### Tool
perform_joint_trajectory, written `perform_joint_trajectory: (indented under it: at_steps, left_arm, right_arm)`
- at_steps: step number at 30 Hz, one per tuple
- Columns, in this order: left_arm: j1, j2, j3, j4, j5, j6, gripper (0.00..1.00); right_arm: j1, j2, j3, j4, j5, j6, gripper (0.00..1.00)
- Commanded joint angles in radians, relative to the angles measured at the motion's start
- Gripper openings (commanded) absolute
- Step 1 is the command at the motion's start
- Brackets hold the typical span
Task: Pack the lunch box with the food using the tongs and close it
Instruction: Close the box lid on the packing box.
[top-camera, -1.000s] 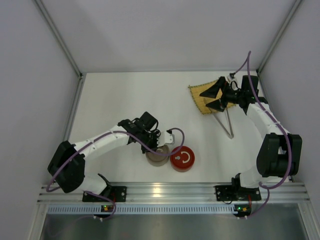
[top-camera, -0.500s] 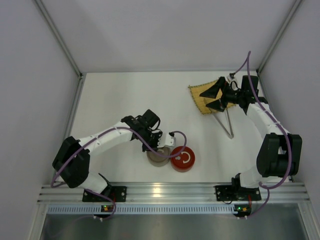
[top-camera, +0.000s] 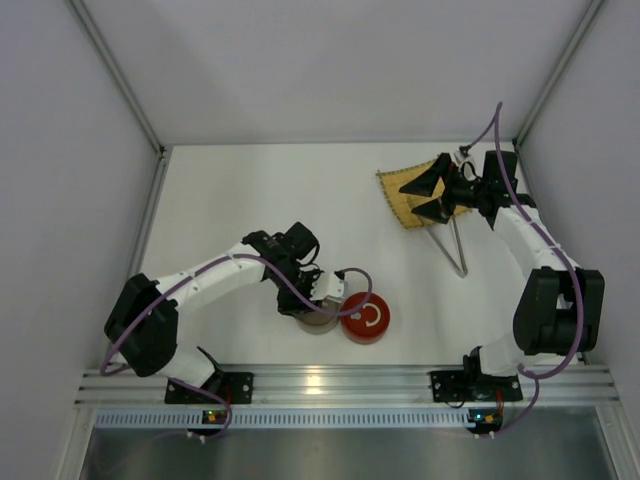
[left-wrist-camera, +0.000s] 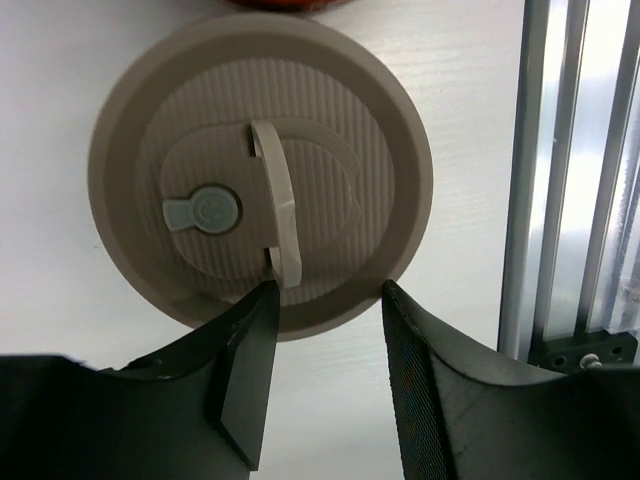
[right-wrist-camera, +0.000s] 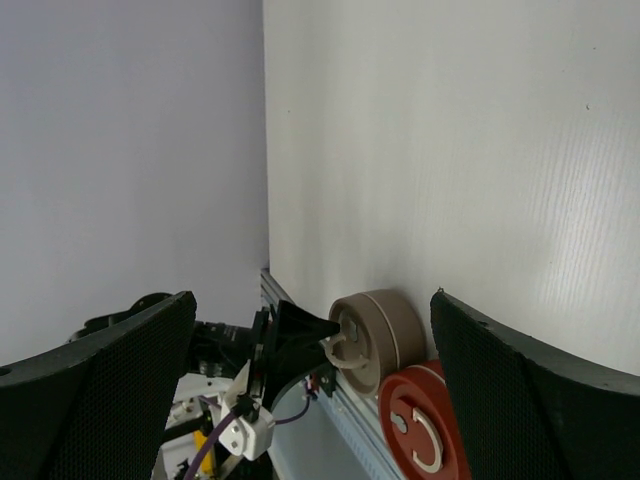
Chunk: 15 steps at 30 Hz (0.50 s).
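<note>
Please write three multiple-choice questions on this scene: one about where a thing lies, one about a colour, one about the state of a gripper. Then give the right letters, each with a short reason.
1. Where do the tongs lie?
A) on the table, beside the bamboo mat
B) on the metal rail
C) against the back wall

2. What colour is the round lid next to the beige container?
A) blue
B) red
C) green

3. The right gripper is:
A) shut on the tongs
B) shut on the mat
C) open, holding nothing

Answers: 1 A, the top view shows them on the table by the mat. 2 B, the lid is plainly red. 3 C, its fingers stand wide apart with nothing between.
</note>
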Motion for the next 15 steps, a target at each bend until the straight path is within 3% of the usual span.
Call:
perform_joint_trajectory:
  at_steps: [1, 11, 14, 15]
  left_arm:
    - [0.003, 0.000, 0.012, -0.095, -0.030, -0.013, 0.50]
    - [0.003, -0.049, 0.085, -0.160, 0.048, -0.007, 0.45]
    - [0.003, -0.073, 0.101, -0.161, 0.074, -0.016, 0.38]
    - [0.003, -0.085, 0.107, -0.155, 0.081, -0.024, 0.31]
  right_arm:
    - [-0.008, -0.041, 0.033, 0.015, -0.004, -0.003, 0.99]
    - [-0.008, -0.039, 0.033, 0.018, -0.004, -0.001, 0.99]
    - [-0.008, -0.041, 0.035, 0.016, -0.004, -0.003, 1.00]
    - [-0.008, -0.039, 0.035, 0.016, -0.005, -0.003, 0.99]
